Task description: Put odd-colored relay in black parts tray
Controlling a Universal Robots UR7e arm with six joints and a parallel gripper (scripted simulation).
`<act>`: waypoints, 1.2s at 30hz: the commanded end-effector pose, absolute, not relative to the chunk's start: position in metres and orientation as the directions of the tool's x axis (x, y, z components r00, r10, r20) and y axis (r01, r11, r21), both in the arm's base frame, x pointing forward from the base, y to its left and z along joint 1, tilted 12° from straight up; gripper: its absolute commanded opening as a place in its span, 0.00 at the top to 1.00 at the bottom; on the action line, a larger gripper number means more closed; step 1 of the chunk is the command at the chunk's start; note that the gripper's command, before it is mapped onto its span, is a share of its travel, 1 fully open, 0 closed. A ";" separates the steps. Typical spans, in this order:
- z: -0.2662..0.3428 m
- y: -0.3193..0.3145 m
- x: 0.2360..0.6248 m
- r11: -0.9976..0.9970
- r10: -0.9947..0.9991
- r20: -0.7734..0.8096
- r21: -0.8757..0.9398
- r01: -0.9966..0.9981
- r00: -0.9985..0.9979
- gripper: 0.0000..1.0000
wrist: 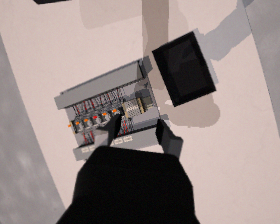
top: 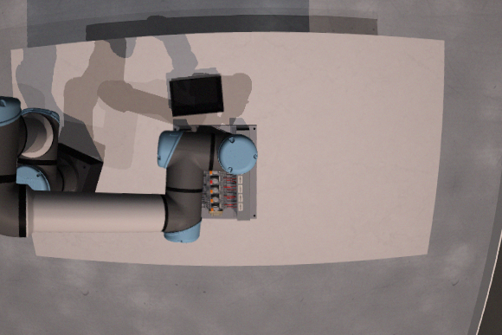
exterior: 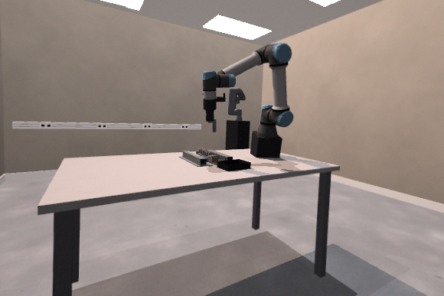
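The grey relay panel (top: 252,174) (exterior: 191,157) (wrist: 98,82) lies flat on the table beside the black parts tray (top: 196,96) (exterior: 233,164) (wrist: 183,69). It holds a row of relays with small buttons. One relay's button (wrist: 95,118) (top: 212,182) is red and the others are orange. My gripper (wrist: 138,123) (exterior: 213,126) is open and empty. It hangs well above the panel, and in the wrist view its fingers frame the tray end of the relay row. From above, the wrist hides the gripper and part of the panel.
The pale table (top: 346,131) (exterior: 115,177) (wrist: 231,165) stretches wide to the panel's far side. The robot base (exterior: 266,144) stands on a black block at the table's edge, and the forearm (top: 95,213) reaches across the table beside the panel.
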State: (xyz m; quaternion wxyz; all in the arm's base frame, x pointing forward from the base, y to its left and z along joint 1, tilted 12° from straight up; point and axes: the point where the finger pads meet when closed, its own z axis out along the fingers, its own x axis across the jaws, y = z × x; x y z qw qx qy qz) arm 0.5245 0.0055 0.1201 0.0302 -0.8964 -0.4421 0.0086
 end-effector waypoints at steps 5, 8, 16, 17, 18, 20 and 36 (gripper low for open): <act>0.099 -0.026 0.524 -0.728 0.682 0.031 -0.072 0.682 0.731 0.02; 0.091 -0.037 0.523 -0.766 0.637 0.037 -0.077 0.638 0.770 0.02; 0.077 -0.061 0.519 -0.837 0.538 0.048 -0.088 0.540 0.841 0.02; 0.074 -0.065 0.519 -0.848 0.521 0.050 -0.090 0.523 0.852 0.02; 0.072 -0.069 0.518 -0.858 0.503 0.051 -0.092 0.506 0.863 0.02; 0.067 -0.077 0.516 -0.877 0.467 0.055 -0.096 0.470 0.883 0.02; 0.036 -0.127 0.501 -0.968 0.206 0.072 -0.130 0.214 0.976 0.02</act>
